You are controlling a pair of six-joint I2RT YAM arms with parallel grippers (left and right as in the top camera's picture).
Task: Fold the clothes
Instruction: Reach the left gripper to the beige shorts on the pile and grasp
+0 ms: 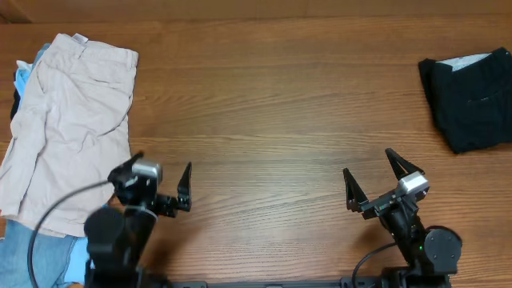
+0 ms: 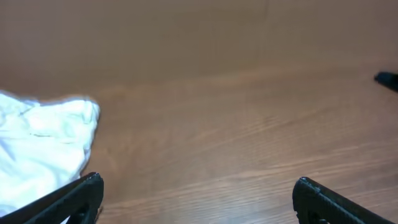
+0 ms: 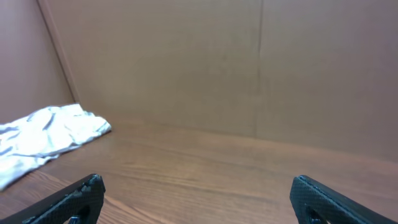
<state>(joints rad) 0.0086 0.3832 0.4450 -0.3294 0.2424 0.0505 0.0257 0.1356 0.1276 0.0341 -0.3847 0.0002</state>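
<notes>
Black fingers [image 2: 74, 199] of the left gripper [image 1: 165, 162] fill the bottom corners of the left wrist view, spread wide apart with only bare wood between them. The right gripper [image 1: 367, 162] stands the same way, jaws wide and empty, near the front edge of the wooden table [image 1: 264, 104]. The beige khaki shorts [image 1: 72, 120] lie rumpled at the table's left side, waistband toward the far edge, with a small white label [image 1: 80, 38] at the top. Their right edge comes just beside the left gripper's outer finger, and whether the two touch I cannot tell. Light-blue denim jeans [image 1: 36, 256] show from under the shorts at the near left corner, and a strip of the same blue peeks out along the shorts' upper left edge. A black folded garment [image 1: 472, 96] sits at the far right, well apart from both arms, with a pale grey patch at its top edge. From the right wrist view the shorts look pale and creased at the left, below a plain brown wall [image 3: 249, 62].
</notes>
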